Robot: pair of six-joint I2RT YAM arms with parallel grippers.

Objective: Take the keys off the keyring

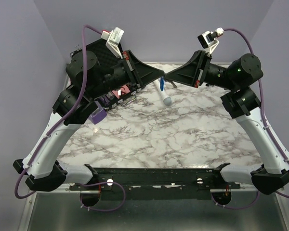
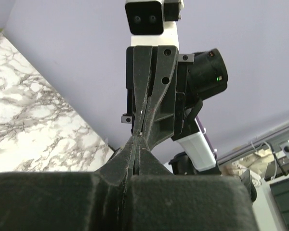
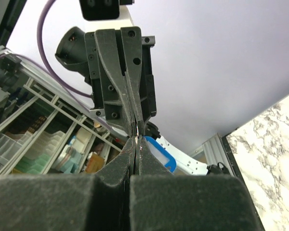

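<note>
Both arms are raised above the far middle of the marble table (image 1: 159, 137), fingertips meeting tip to tip. My left gripper (image 1: 161, 76) (image 2: 139, 138) is shut. Facing it, my right gripper (image 1: 168, 77) (image 3: 136, 143) is shut too. A tiny silver glint, the key (image 3: 136, 138) (image 2: 142, 117), shows pinched where the tips meet, on the left gripper's side. The blue keyring (image 3: 164, 158), a blue rim with a white middle, sticks out beside the right gripper's fingertip. The rest of both is hidden by the fingers.
A white wand with a blue tip (image 1: 164, 95) lies on the table under the meeting tips. A purple metronome (image 1: 99, 115) and a red item (image 1: 120, 91) sit under the left arm. Storage shelves (image 3: 33, 144) stand beyond the table.
</note>
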